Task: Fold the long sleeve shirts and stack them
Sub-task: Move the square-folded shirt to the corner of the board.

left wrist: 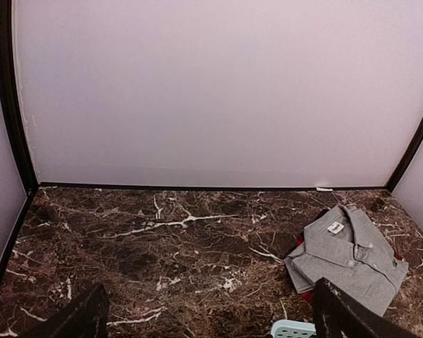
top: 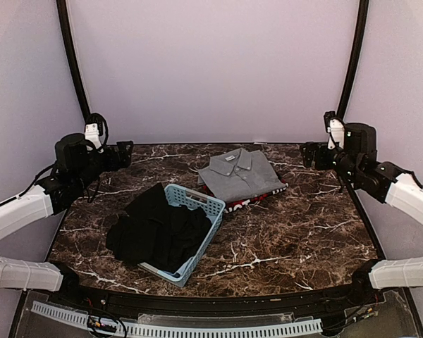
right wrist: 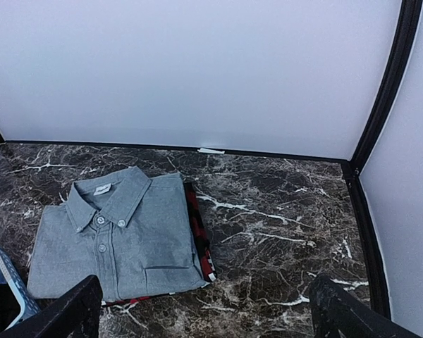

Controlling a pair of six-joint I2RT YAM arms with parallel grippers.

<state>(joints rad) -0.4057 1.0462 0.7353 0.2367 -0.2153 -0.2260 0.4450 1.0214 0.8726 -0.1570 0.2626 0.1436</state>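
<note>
A folded grey shirt lies at the back centre of the table, stacked on a folded red-edged shirt whose edge sticks out beneath it. Crumpled and unfolded, the black shirt fills the light-blue basket and spills over its left side. My left gripper hangs open and empty above the back left of the table. My right gripper hangs open and empty at the back right, just right of the stack. The grey shirt also shows in the left wrist view.
The basket sits left of centre, its far corner close to the stack. Bare dark marble table stretches to the right and front. Pale walls with black corner posts enclose the back and sides.
</note>
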